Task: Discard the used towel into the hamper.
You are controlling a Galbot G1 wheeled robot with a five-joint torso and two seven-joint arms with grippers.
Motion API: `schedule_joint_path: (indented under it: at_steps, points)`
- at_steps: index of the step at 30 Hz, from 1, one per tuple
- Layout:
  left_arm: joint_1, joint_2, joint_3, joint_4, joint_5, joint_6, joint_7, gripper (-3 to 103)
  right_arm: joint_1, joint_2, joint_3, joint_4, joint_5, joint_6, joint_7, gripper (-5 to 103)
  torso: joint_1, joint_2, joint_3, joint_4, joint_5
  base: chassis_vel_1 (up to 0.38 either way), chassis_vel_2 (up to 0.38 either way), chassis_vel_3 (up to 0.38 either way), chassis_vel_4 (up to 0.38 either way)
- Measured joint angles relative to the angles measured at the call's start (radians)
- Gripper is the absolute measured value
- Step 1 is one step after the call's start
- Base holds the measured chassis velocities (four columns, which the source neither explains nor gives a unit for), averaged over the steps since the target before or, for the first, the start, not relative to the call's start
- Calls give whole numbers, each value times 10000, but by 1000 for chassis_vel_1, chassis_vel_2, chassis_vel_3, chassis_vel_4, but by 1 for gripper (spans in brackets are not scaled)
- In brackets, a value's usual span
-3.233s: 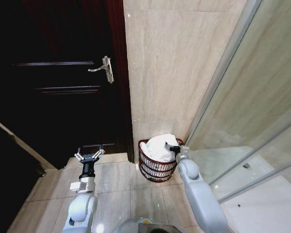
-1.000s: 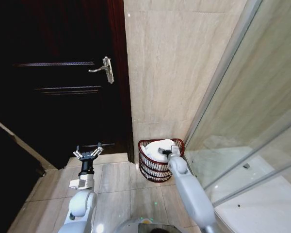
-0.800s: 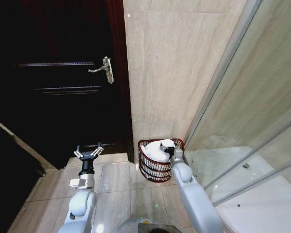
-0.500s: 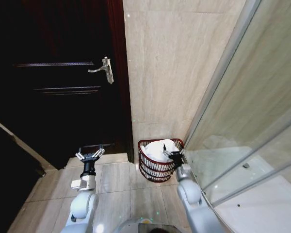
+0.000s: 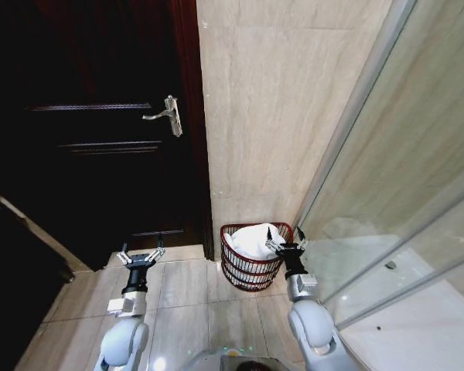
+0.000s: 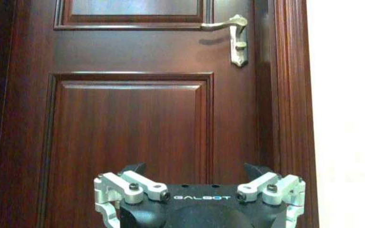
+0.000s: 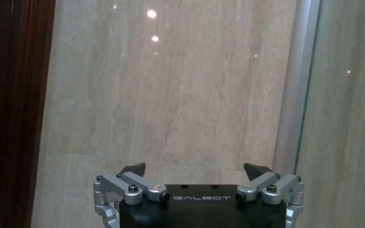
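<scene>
The hamper point(image 5: 250, 267), a small round reddish-brown wicker basket, stands upright on the floor just beside the right gripper point(image 5: 284, 241). The white towel point(image 5: 252, 239) lies bunched inside, heaped above its rim.

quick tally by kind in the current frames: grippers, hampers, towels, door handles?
Grippers: 2, left gripper open near the door, right gripper open beside the hamper
Hampers: 1, the hamper on the floor against the wall
Towels: 1, white towel inside the hamper
Door handles: 1, door handle on the dark door
Total: 5
</scene>
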Motion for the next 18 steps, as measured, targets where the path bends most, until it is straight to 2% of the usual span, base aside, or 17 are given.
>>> schedule_joint_path:
  at_steps: [11, 18]
  points:
    - [-311, -105, -23, 340, 78, -176, -21, 100, -231, -73, -453, -266, -295, 438, 258, 100, 164, 376, 207, -2, 1, 14, 12, -11, -9]
    - [-654, 31, 122, 616, 118, 97, 3, 100, -20, 190, -486, -496, -322, 230, 338, 100, 273, 631, 353, -1, 2, 140, 137, -152, -158]
